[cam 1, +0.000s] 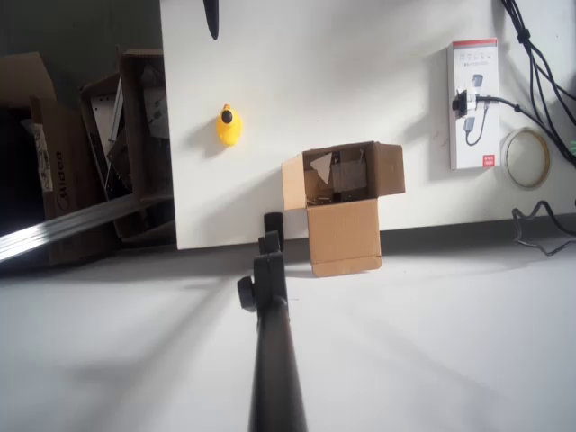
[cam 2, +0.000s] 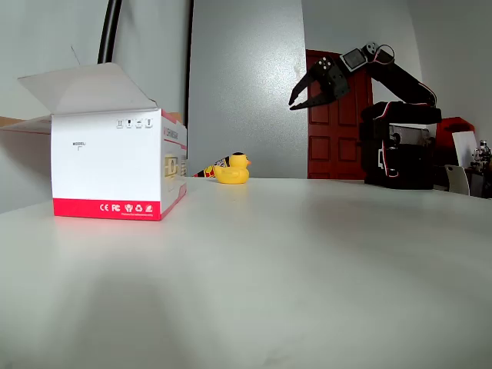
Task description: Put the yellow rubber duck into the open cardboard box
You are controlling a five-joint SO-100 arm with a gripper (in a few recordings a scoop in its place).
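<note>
White table seen from above, bearing near its right edge a flat white package with red end bands, a dark adapter lying on it, and a roll of tape beside it. Black cables run along the right margin. Left of the table: brown cartons holding metal parts, and a silver rail. In the fixed view, a white box with a red base stripe, lid flap raised, stands at left; a dark red door lies behind.
</note>
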